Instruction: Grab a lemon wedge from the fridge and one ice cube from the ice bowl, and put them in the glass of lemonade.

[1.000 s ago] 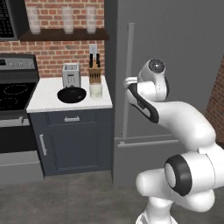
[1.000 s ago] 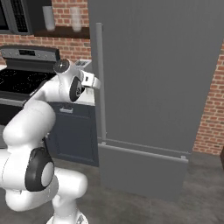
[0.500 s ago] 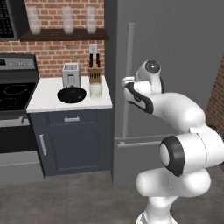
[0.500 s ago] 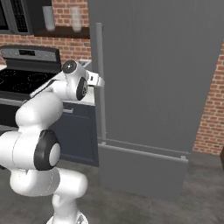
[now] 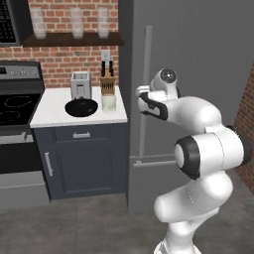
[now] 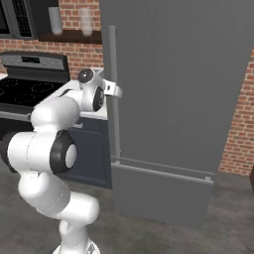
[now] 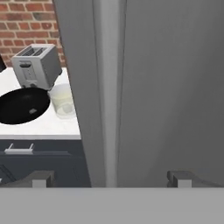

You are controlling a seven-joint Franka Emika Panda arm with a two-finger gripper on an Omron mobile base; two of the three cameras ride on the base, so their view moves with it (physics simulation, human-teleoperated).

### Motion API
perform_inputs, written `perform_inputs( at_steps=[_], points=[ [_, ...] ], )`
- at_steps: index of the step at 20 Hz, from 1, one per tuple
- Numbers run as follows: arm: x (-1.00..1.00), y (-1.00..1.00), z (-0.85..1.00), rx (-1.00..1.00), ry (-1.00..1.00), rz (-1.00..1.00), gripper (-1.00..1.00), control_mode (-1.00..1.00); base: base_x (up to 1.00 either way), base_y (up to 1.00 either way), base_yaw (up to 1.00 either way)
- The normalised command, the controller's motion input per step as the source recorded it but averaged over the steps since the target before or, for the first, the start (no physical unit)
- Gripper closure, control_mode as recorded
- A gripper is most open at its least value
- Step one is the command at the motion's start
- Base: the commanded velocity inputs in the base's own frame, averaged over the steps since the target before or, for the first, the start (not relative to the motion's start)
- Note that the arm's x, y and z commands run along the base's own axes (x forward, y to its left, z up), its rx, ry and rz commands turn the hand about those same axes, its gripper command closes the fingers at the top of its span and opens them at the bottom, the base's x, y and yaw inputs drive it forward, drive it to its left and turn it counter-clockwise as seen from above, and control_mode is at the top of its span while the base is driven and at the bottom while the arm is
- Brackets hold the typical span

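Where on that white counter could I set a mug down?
The counter is bare along its front edge and at its left end, by the stove. The back is crowded: toaster, ice bowl, glass of lemonade and knife block cluster toward the fridge.

Robot arm (image 5: 208, 149): glossy white rounded segments with smooth bulbous shells, dark grey-black bands at the joints, a round dark cap on the wrist housing, pale grey hand, two small dark finger tips (image 7: 39, 178).
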Motion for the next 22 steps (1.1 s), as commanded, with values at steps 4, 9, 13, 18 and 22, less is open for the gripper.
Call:
perform_inputs(
  at_steps=[4, 9, 13, 18, 22],
  points=[
    [0.43, -0.01, -0.14, 0.0, 0.0, 0.0, -1.0, -1.0, 0.0, 0.0, 0.0],
    [0.39, 0.0, -0.2, 0.0, -0.01, 0.0, -1.0, -1.0, 0.0, 0.0, 0.0],
    [0.42, -0.01, -0.23, 0.0, -0.02, 0.0, -1.0, -1.0, 0.0, 0.0, 0.0],
    [0.45, -0.03, -0.14, 0.0, -0.04, 0.0, -1.0, -1.0, 0.0, 0.0, 0.0],
    [0.46, 0.0, -0.12, 0.0, 0.0, 0.0, -1.0, -1.0, 0.0, 0.0, 0.0]
  ],
)
